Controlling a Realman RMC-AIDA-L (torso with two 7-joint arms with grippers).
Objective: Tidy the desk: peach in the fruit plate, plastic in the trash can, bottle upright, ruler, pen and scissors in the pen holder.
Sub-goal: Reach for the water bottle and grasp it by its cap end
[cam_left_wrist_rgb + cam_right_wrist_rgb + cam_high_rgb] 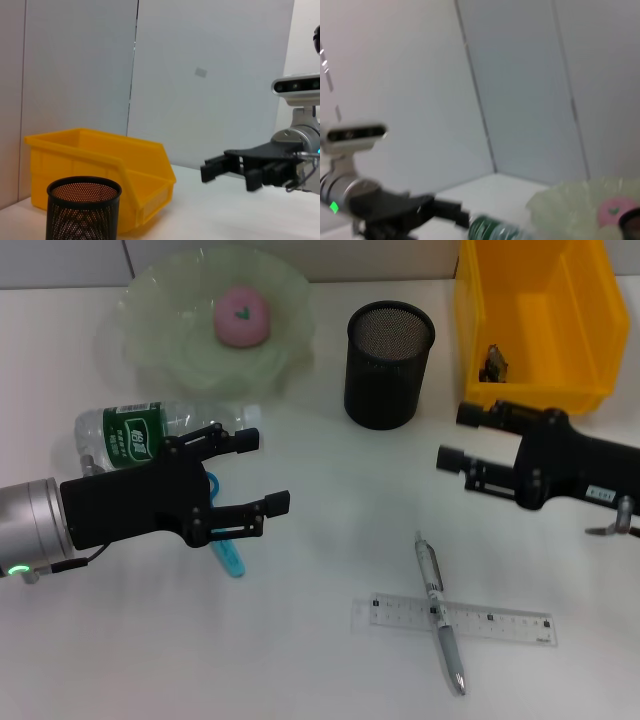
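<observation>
A pink peach [241, 316] lies in the green glass fruit plate [160, 335]. A plastic bottle [150, 432] with a green label lies on its side. My left gripper [265, 470] is open and empty, hovering just right of the bottle and above blue scissors [230, 558]. A silver pen [440, 612] lies across a clear ruler [480, 621] at the front. The black mesh pen holder [388, 365] stands at the back centre. My right gripper [457, 437] is open and empty, in front of the yellow bin [580, 300], which holds a small crumpled scrap [494, 364].
The left wrist view shows the yellow bin [100, 170], the pen holder [83, 207] and the right gripper [215, 169]. The right wrist view shows the left gripper [445, 210], the bottle [495, 230], the plate [570, 200] and the peach [614, 210].
</observation>
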